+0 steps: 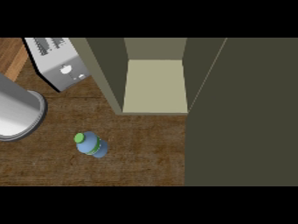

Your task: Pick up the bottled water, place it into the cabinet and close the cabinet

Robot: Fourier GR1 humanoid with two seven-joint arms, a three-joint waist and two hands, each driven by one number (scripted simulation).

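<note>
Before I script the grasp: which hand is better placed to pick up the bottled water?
Probably the left. Neither hand is in view, but the bottled water stands left of centre, and the open cabinet door fills the right side.

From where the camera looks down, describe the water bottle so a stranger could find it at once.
Start at the open olive cabinet on the wooden counter. In front of it, toward the left, stands the bottled water. It alone is small and blue, with a green cap, unlike the grey cylinder nearby.
</note>
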